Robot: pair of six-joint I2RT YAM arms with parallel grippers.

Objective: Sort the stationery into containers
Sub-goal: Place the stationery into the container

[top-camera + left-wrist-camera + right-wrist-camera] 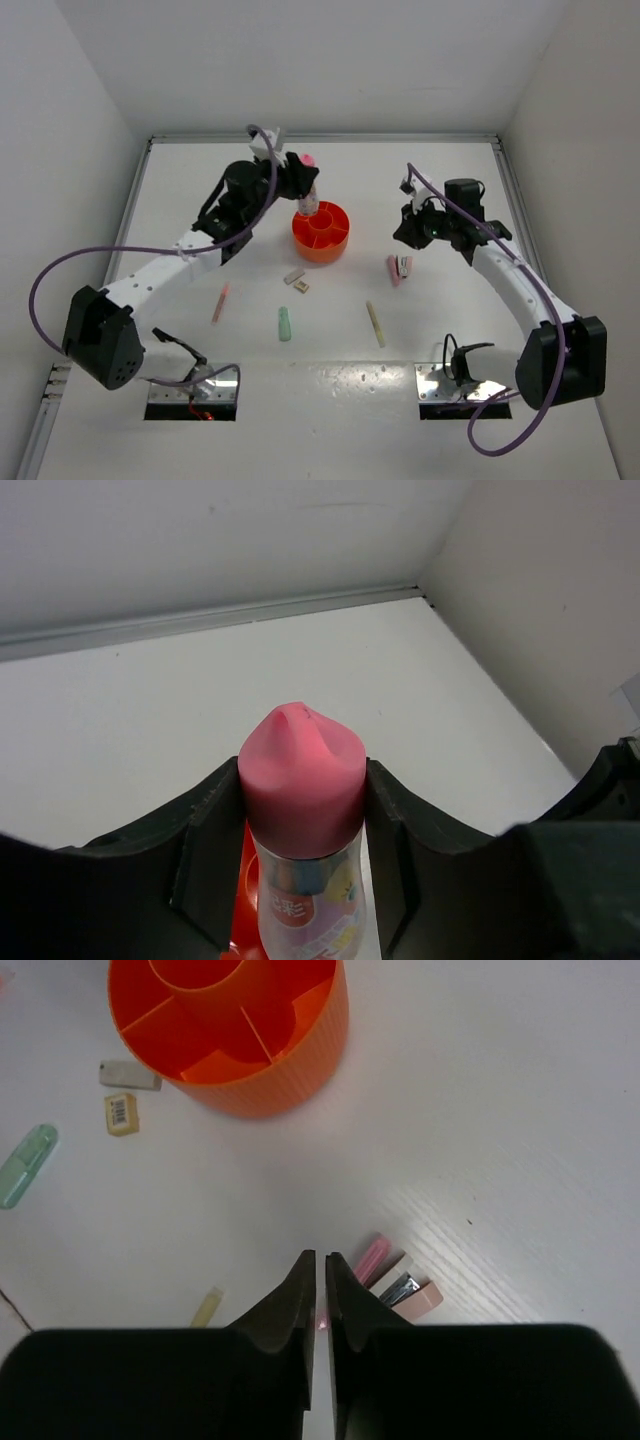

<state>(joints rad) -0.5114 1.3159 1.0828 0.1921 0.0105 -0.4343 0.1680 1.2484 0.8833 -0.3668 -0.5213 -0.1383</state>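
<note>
My left gripper is shut on the pink cylinder, a clear bottle with a pink cap, held upright. Its lower end is over the rear left part of the round orange organiser, whose orange shows beside the bottle. My right gripper is shut with nothing between its fingers, hovering behind the pink mini stapler, which lies on the table. In the top view the right gripper is right of the organiser.
Lying loose in front of the organiser are two beige blocks, a pink-orange pen, a mint green stick and a pale yellow stick. White walls close off the back and both sides.
</note>
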